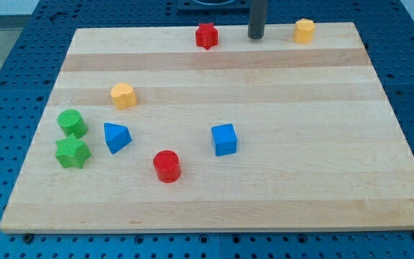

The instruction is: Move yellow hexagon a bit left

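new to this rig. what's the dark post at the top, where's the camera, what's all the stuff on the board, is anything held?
The dark post is a plain rod on a robot arm; the arm has no gripper, so nothing is held. It only pushes blocks by sliding my tip along the wooden board.

There is one camera view, looking down at the board at a slant; its mounting is not on record.

At the view's top: a red star left of the tip and the yellow hexagon right of it, neither touching it. At the left: a yellow heart-like block, green cylinder, green star, blue wedge. Nearer the middle: a red cylinder and blue cube.
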`<state>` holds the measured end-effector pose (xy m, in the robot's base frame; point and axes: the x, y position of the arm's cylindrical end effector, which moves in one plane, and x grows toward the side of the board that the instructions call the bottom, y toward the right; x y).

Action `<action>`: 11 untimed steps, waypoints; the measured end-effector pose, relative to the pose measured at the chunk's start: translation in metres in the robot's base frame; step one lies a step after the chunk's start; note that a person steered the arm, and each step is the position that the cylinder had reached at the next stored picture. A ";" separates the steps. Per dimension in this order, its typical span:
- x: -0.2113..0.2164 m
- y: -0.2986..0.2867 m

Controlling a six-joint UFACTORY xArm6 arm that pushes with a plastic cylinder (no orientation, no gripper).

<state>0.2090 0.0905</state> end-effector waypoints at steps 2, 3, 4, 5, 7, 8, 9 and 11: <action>-0.018 0.035; -0.017 0.053; -0.018 0.060; -0.018 0.072; -0.018 0.135; -0.017 0.177; -0.016 0.172; 0.035 0.130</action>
<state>0.2437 0.2205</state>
